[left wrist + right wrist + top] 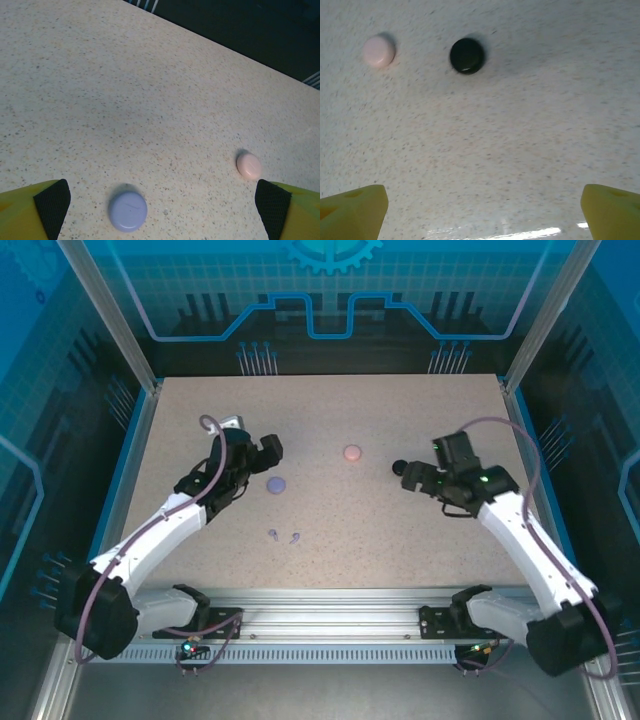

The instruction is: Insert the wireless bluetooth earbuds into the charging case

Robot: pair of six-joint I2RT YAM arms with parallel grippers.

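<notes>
Nothing looks inserted yet: two lilac earbuds (272, 533) lie loose on the surface (400, 540) just near of the lilac case (277, 484), with the pink case (351, 453) and black case (399, 468) farther right, while the left hand (255, 465) and right hand (412, 478) hover wide open, empty.

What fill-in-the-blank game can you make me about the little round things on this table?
1. The pink case lies ____ the lilac case and the black case.
2. Near the lilac case lie ____ tiny lilac earbuds.
3. The left gripper and the right gripper both stand ____.
Missing words: between; two; open.
</notes>
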